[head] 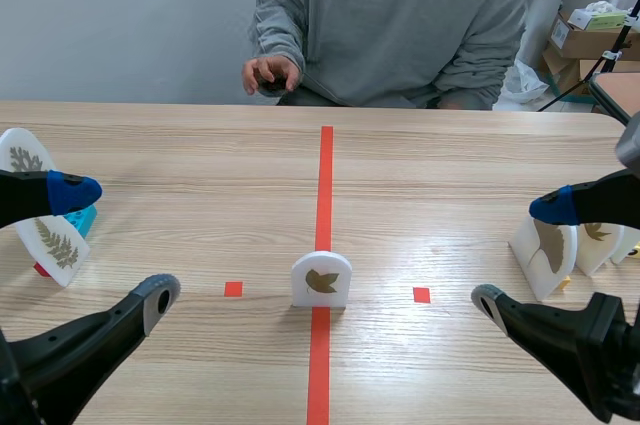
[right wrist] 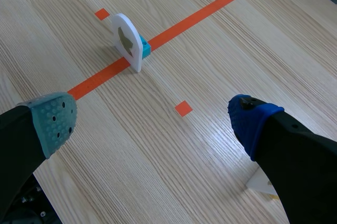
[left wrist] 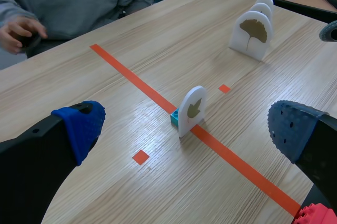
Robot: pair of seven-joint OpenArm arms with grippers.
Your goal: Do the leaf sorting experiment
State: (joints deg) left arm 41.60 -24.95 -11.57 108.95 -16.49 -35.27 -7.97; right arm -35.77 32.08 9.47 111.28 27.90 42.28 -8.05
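**Left jaws:** I am holding them wide apart and empty, with the blue pads (left wrist: pixel 79 126) touching nothing.

**Right jaws:** these are also standing wide and empty, with one grey-green pad (right wrist: pixel 52 121) and one blue pad showing. The two arms are sitting low, at the lower left and lower right of the scene view.

**Task item:** the leaf card (head: pixel 321 280) is standing upright at lower centre of the scene view, on the red tape line (head: pixel 324 175). A small blue block (left wrist: pixel 174 118) is propping it from behind. It is sitting ahead of both jaws and well apart from each.

**Groups:** the fern cards (head: pixel 55 245) are standing at the left edge of the scene view, and the ginkgo and other broad-leaf cards (head: pixel 548 257) at the right edge, each near that side's fingers.

**Judgement:** the centre leaf is looking broad and lobed, closer to ginkgo than to fern, though the print is small. I am therefore assigning the pick to the right arm.

**Method advised:**
- Come down from above and close across the card's two flat faces near its top.
- Make both pads meet the card together, since the thin card is likely to tip if one touches first.
- Lift straight up and keep the card upright.
- Set it on the tabletop (head: pixel 450 175) just beside the right group, without nudging its neighbours.

**Other:** a person's hand (head: pixel 271 73) is resting at top centre, well clear of the work.
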